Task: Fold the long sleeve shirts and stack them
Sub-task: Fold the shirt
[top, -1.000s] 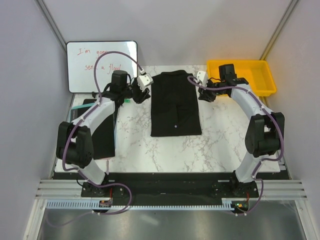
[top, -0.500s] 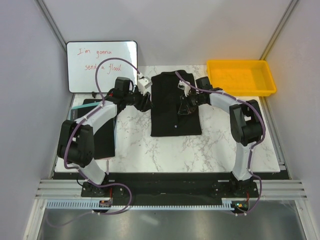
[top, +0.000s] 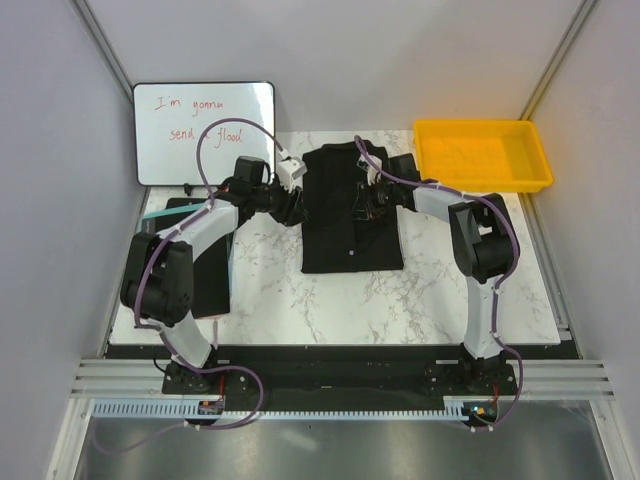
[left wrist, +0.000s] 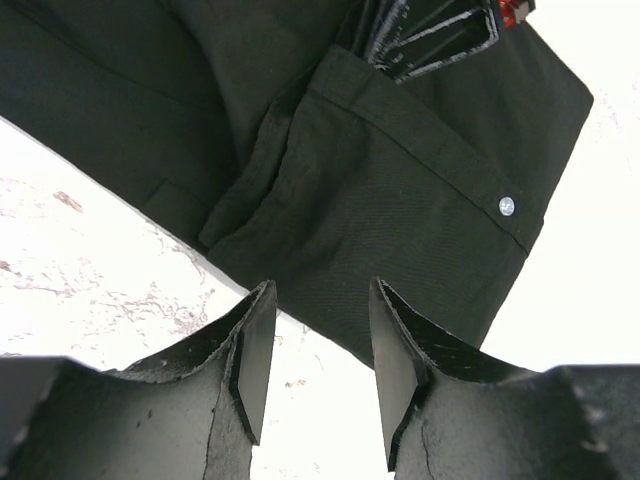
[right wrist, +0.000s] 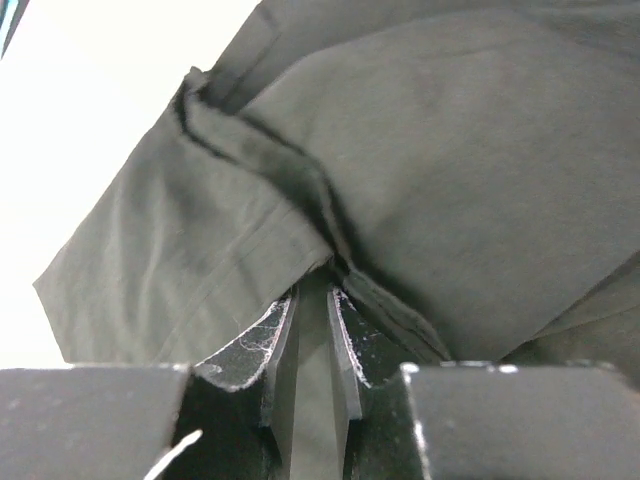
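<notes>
A black long sleeve shirt lies folded flat in the middle of the marble table, collar at the far end. My left gripper is at the shirt's left edge. In the left wrist view it is open and empty, low over the table, with the shirt and a pale button just ahead. My right gripper is on the shirt's upper middle. In the right wrist view it has its jaws nearly together, nosed into a fold of the shirt with cloth between them.
A yellow tray stands at the back right. A whiteboard leans at the back left. A flat black board with a pale edge lies on the left side under my left arm.
My right gripper has swung from beside the yellow tray leftward onto the shirt and closed into a fold. My left gripper has come down a little at the shirt's left edge.
</notes>
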`<state>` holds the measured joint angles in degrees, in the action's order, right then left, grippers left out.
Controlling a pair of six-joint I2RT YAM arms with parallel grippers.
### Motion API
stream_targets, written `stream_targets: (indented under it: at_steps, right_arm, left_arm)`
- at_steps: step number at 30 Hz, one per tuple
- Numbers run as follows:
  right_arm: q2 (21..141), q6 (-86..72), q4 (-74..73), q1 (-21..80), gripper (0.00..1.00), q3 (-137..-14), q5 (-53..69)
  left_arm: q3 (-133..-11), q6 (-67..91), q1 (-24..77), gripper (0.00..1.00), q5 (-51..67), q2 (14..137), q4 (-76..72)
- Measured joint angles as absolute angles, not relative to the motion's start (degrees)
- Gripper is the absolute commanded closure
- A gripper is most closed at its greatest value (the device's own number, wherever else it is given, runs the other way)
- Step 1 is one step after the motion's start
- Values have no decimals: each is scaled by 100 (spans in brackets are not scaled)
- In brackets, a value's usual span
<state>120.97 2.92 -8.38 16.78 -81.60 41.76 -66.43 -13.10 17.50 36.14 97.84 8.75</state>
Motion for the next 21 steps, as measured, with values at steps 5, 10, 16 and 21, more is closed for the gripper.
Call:
stream_targets:
  at_steps: [5,10,16,21]
  right_arm:
    - [12379,36,-692,1673,75,-8195,3911]
    - [12573,-110,-681,1632,71,-8423,3983]
    - [12551,-281,-709,1579,59,-8460,4132]
    - [12105,-248,-972,1326,33,-8458,4224]
  left_arm:
    - [-7102,-1216,1769,52,3614,10298,1173]
    - [-7640,-733,1850,52,3647,10962,1369]
    - [-8204,-23,1949,52,3651,11762,1619]
    - [-8514,130,1865,48,3695,12206,1944]
